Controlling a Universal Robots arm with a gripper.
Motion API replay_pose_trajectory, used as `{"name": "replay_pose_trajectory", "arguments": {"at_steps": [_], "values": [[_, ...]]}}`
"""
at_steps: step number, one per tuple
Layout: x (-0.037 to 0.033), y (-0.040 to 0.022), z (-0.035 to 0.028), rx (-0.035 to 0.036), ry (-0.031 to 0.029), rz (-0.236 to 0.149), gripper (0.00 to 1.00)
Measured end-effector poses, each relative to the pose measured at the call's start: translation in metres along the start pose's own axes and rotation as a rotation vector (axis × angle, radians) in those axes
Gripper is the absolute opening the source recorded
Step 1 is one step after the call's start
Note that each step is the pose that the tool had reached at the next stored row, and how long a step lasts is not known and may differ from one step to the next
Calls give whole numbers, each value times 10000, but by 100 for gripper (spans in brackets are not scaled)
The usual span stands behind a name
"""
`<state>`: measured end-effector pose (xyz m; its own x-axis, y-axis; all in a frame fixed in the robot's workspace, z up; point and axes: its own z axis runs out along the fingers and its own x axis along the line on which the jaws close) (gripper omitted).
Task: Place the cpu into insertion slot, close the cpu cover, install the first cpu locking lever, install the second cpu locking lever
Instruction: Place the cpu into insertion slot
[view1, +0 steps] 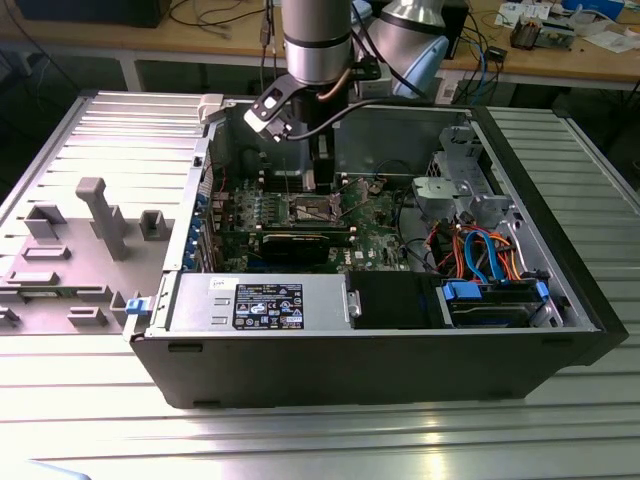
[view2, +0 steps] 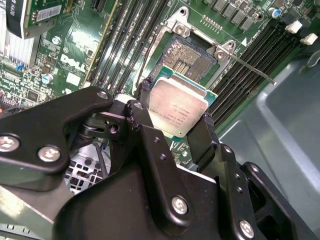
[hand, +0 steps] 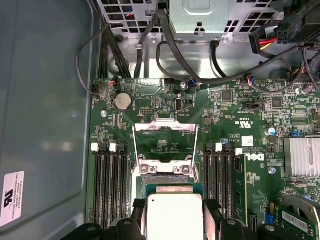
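second wrist view has the end effector (view2: 176, 107) closed on the cpu (view2: 175, 100), with its two black fingers (view2: 202, 137) pressing on opposite edges of the chip and the dull silver top facing the camera. the cpu is held over the green board (view2: 80, 45), not seated, just short of the insertion slot (view2: 192, 55), whose gold contact field lies bare. a thin lever rod (view2: 252, 69) sticks out from the slot's metal rim. in the first wrist view the cpu cover (hand: 165, 127) stands swung open beyond the slot, and rows of black memory slots (hand: 107, 185) flank it on both sides. in the exterior view the arm (view1: 318, 40) reaches down from the upper middle of the frame into the open computer case (view1: 380, 360) at the centre, which sits on a ribbed metal desk (view1: 300, 440)
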<state>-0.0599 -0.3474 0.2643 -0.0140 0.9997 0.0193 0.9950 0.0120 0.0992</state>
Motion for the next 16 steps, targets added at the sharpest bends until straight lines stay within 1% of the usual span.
{"name": "replay_pose_trajectory", "arguments": {"at_steps": [14,16], "values": [[1,-8,5,-1,2,2,54],[8,-13,17,-2,2,1,54]]}}
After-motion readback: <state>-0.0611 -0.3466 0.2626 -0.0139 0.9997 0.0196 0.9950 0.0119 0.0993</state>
